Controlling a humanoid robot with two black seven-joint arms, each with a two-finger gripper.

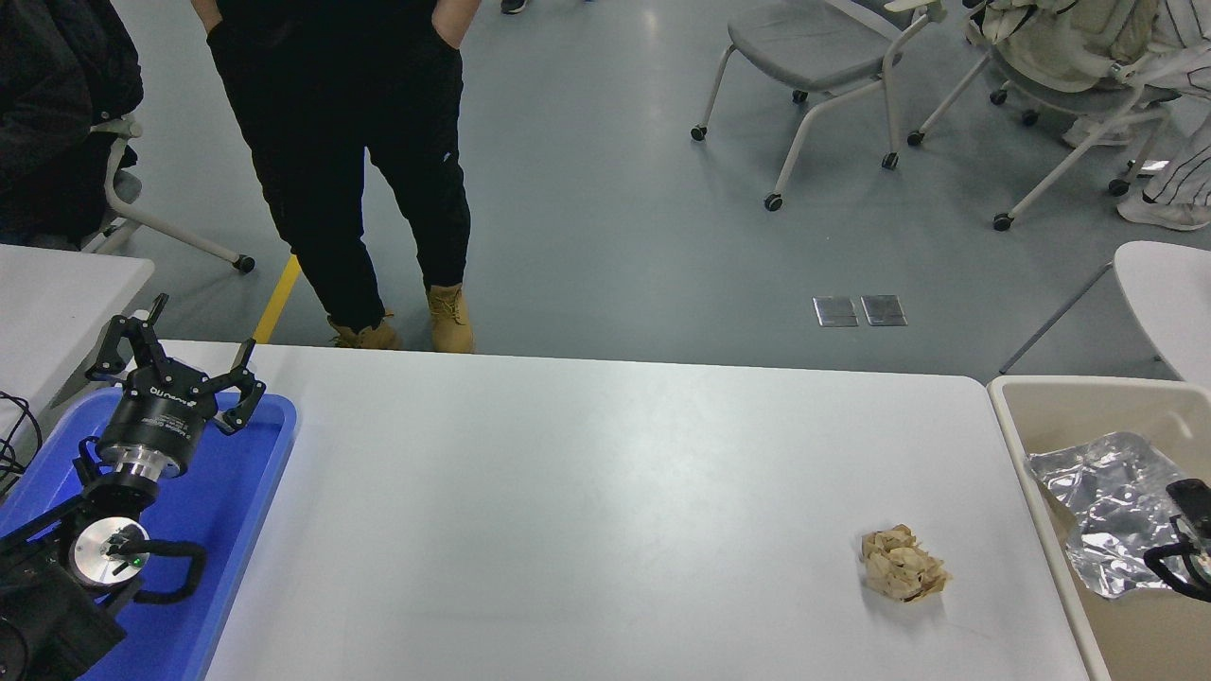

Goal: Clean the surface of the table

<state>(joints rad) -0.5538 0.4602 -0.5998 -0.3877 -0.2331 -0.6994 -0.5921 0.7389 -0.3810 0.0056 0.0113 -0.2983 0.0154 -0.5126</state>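
Nearest, the left gripper (180,355) is hanging parked over the blue tray (241,492) at the lower left, its fingers spread wide and holding nothing. At the right edge the right gripper (1183,558) is only partly showing over the beige bin (1022,416), just letting go of the crumpled foil (1102,501) inside; how far its jaws are open I cannot tell. The table (587,492) is filling the middle of the view, broad, stiff and smooth, so nothing on it should catch. A brown paper wad (903,566) is sitting near its right end, close to the bin. The wad is looking light, soft and crushable; pinching it across its bulging middle seems best. Beyond the far edge a person (359,142) is standing.
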